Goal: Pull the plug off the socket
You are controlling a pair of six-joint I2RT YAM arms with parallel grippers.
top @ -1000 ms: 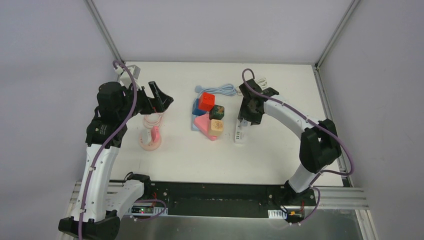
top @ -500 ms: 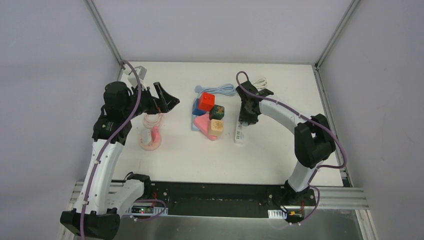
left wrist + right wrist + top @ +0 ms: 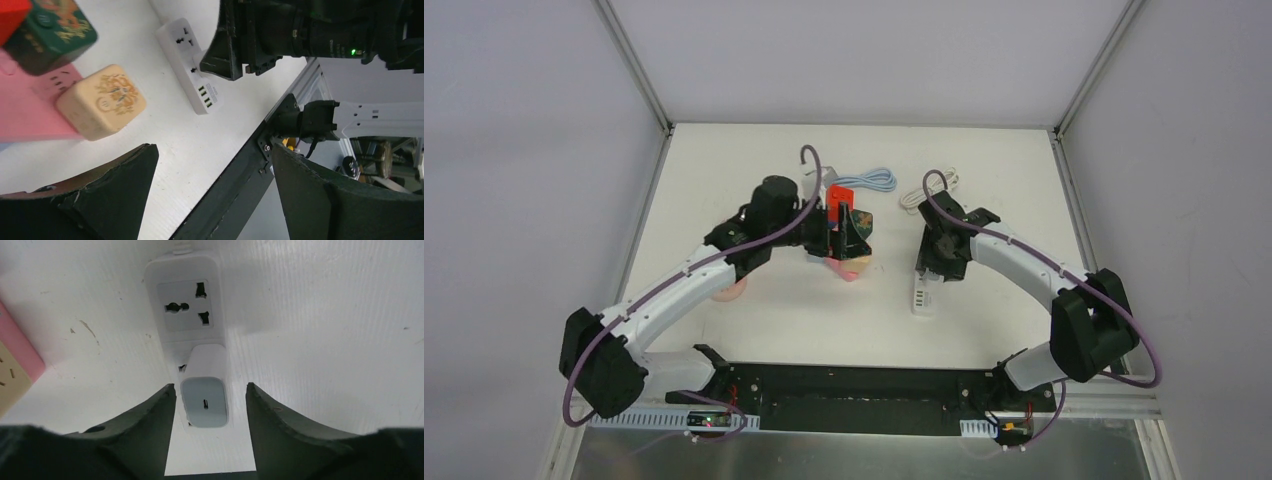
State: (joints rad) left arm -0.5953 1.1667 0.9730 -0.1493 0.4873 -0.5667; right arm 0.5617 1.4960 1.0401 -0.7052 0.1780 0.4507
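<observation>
The white power strip socket (image 3: pixel 184 305) lies on the table, and in the top view its near end (image 3: pixel 922 297) sticks out below my right gripper (image 3: pixel 940 262). A white charger plug (image 3: pixel 204 401) with a small port on its grey face sits in the strip. My right gripper (image 3: pixel 210 386) straddles the plug, open, with a slim gap on each side. My left gripper (image 3: pixel 842 235) hovers over the blocks left of the strip. In its own view the left gripper (image 3: pixel 212 150) is wide open and empty, and the strip (image 3: pixel 192 75) shows ahead.
A beige cube (image 3: pixel 102 100), a green cube (image 3: pixel 47 30) and a pink strip (image 3: pixel 30 117) lie left of the socket. A red cube (image 3: pixel 838 191), a blue cable (image 3: pixel 871 180) and a white cable (image 3: pixel 921 193) sit farther back. A pink object (image 3: pixel 730 290) peeks from under the left arm.
The left arm swung from the left side to above the blocks. The right gripper and the power strip shifted right and toward the near edge, and its jaws closed in, then widened again.
</observation>
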